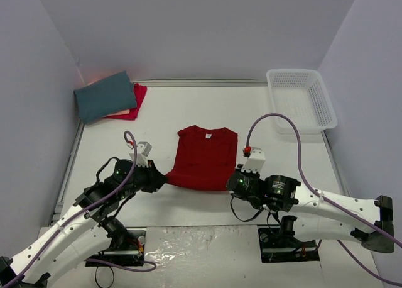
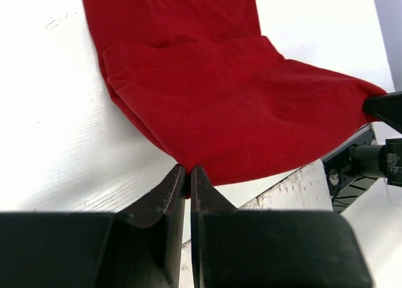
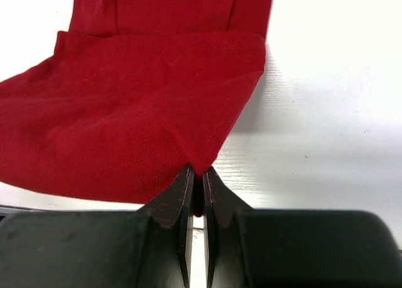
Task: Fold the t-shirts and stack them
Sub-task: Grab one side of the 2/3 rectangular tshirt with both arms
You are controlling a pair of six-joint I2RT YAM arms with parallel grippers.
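Item: deep red t-shirt [image 1: 204, 156], flat at mid-table, collar away from the arms, sides apparently turned in to a narrow panel. Left gripper [image 2: 188, 173] is clamped on its near left hem corner and right gripper [image 3: 196, 176] on its near right corner, both corners raised slightly. Beyond the shirt to its far left, a folded slate-teal t-shirt [image 1: 105, 96] lies on a pinkish-red t-shirt [image 1: 135, 102]; these two look finished. Outstanding, by judgement: bring the hem up to the collar, then carry this shirt to that pile. White mesh basket [image 1: 300, 99] stands far right of the shirt, well apart; nothing visible obstructs the route.
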